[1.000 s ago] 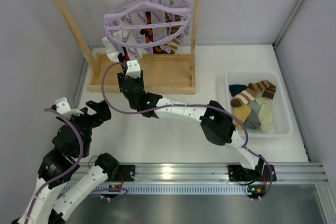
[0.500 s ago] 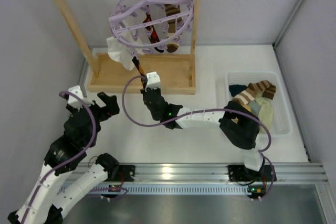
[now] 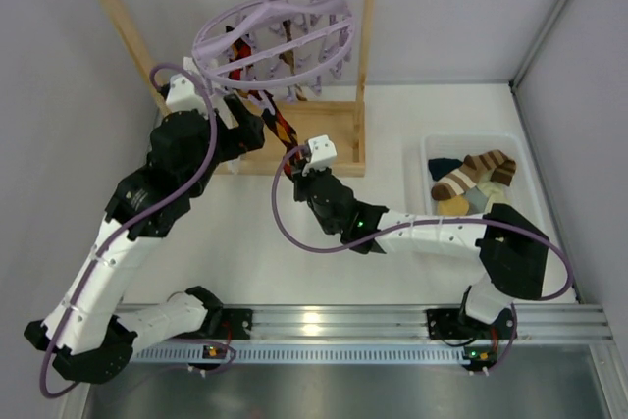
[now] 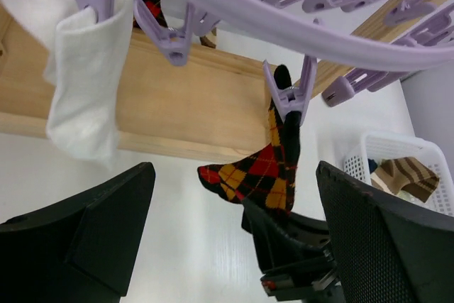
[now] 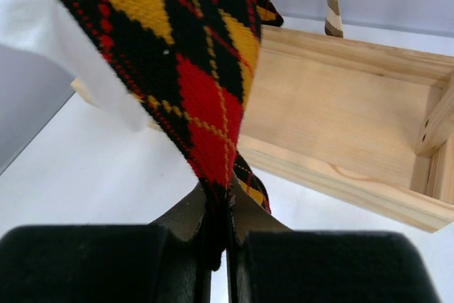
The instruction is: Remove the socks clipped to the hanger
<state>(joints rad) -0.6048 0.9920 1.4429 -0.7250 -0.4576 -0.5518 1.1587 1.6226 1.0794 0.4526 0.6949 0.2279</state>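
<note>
The black argyle fabric sock with red and yellow diamonds [image 4: 273, 172] hangs mid-frame from a peg [image 4: 287, 97] of the round lilac plastic hanger [image 3: 275, 31]. We judge it light, soft and stretchy; our right gripper [image 5: 227, 207] pinches its heel, a sound hold, while our left gripper [image 3: 243, 127] has its jaws spread nearby

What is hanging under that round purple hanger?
A white sock and a black, red and yellow diamond sock, its lower end pinched by the right gripper. A striped sock hangs further back. So does a second black, red and yellow diamond sock.
</note>
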